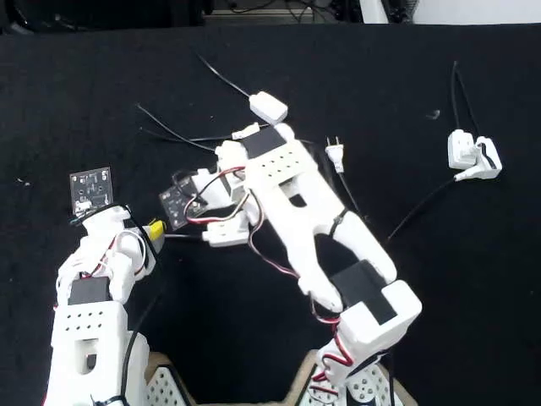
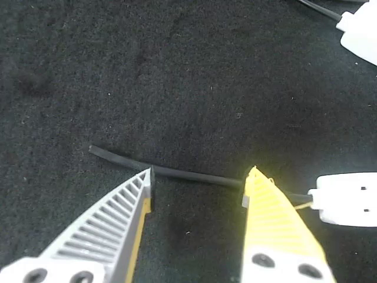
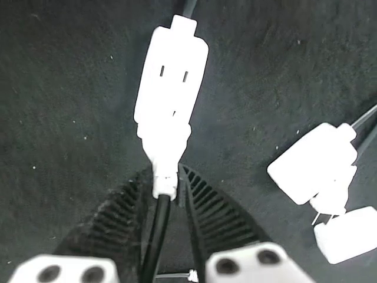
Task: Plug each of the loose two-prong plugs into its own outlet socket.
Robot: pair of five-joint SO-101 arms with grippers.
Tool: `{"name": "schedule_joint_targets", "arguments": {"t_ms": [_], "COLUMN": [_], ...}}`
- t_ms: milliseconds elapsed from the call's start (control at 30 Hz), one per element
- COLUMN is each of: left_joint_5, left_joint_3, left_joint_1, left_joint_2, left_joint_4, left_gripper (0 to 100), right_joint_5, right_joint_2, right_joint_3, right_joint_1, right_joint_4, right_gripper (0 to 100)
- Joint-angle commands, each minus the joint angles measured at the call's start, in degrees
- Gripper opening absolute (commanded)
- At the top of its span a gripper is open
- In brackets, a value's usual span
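From the high view, your left gripper (image 1: 155, 230) sits at about 9 o'clock on the black cloth-covered table (image 1: 406, 76). Its yellow tip is at the end of a thin black cable (image 1: 184, 237) that runs to a white plastic two-slot socket (image 1: 218, 235), half tucked under the white right arm (image 1: 296, 203). A loose white two-prong plug (image 1: 336, 154) lies at 2 o'clock near the centre with its prongs toward 12. A white oblong socket (image 1: 269, 106) lies at 12 o'clock, and two white blocks (image 1: 473, 156) touch each other out toward 3 o'clock. In the left wrist view, your left gripper (image 2: 200, 171) stands wide open and grips nothing. Its grey finger (image 2: 118, 218) and yellow finger (image 2: 277, 218) straddle the thin black cable (image 2: 182, 174), with the two-slot socket (image 2: 347, 200) just beside the yellow one. In the right wrist view, your right gripper (image 3: 166, 177) is nearly closed. Its dark ribbed fingers (image 3: 118, 218) pinch a small white plug (image 3: 166, 150), which is pressed end-on against the two-slot socket (image 3: 171, 76). You cannot tell how deep it sits.
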Motion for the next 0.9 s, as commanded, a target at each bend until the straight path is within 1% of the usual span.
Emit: {"name": "schedule_joint_targets", "arguments": {"t_ms": [0,167,233,333,500,567,700,800,867], "left_joint_5": [0.18,0.18,0.18,0.18,0.18,0.18,0.18,0.18,0.18], "left_joint_3": [-0.48,-0.48,-0.48,-0.48,-0.48,-0.48,-0.48,-0.48,-0.48], "left_joint_1": [-0.31,-0.31,-0.31,-0.31,-0.31,-0.48,-0.48,-0.40,-0.40], "left_joint_2": [-0.09,-0.09,-0.09,-0.09,-0.26,-0.35,-0.35,-0.35,-0.44], "left_joint_4": [-0.09,-0.09,-0.09,-0.09,-0.09,0.00,0.00,0.00,0.00], "left_gripper": [26,26,26,26,26,26,26,26,26], "right_joint_5": [0.53,0.35,-0.88,-1.14,-1.14,-1.14,-1.32,-2.64,-4.04], "right_joint_2": [0.04,0.04,0.04,0.22,0.04,0.04,-1.10,-5.58,-9.98], "right_joint_3": [-2.15,-3.65,-5.58,-8.57,-9.71,-9.71,-10.86,-10.59,-7.78], "right_joint_1": [-2.29,-2.02,-2.02,-3.25,-3.96,-2.29,0.79,3.08,4.13], "right_joint_4": [0.35,0.70,1.14,3.78,4.75,5.63,10.55,12.40,12.40], "right_gripper": [1.0,1.0,1.0,1.0,1.0,1.0,1.0,1.0,1.0]}}
